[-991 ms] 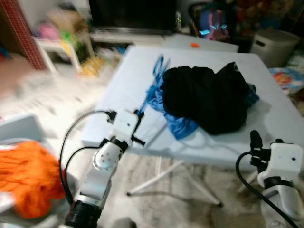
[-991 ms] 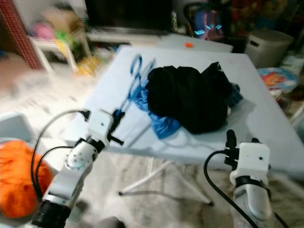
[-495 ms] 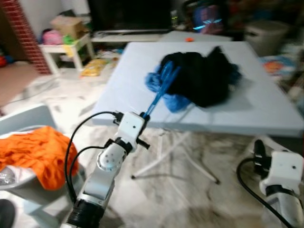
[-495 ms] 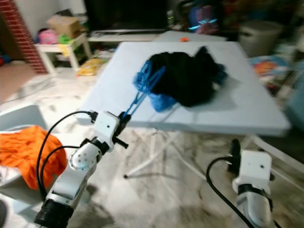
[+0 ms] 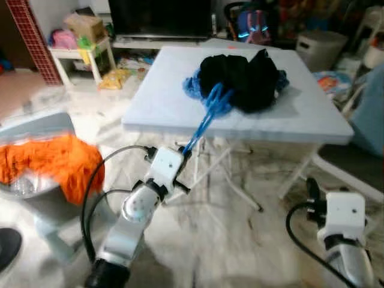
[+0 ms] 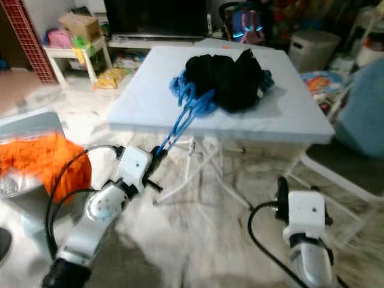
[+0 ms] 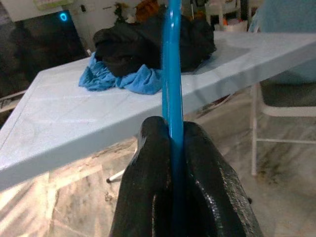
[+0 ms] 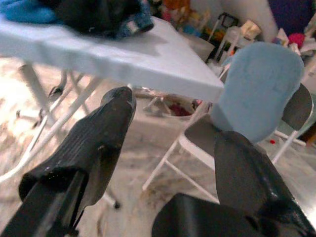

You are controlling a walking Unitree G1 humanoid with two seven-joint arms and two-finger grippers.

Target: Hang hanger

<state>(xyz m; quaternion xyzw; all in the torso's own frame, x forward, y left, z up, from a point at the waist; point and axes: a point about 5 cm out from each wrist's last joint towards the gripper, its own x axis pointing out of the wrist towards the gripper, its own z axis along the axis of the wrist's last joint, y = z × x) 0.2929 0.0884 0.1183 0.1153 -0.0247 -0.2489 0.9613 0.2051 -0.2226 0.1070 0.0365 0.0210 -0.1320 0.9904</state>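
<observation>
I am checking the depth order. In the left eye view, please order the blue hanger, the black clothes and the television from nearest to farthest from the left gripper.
1. blue hanger, clamped in the left gripper.
2. black clothes, on the white table.
3. television, by the far wall.

Glossy blue plastic hanger (image 7: pixel 172 74); matt black cloth heap (image 5: pixel 240 73).

clothes pile (image 5: pixel 243 81) on the table (image 5: pixel 162 99); hanger (image 5: pixel 204 123) slants before it; chair (image 5: pixel 366 120) to the right.
</observation>
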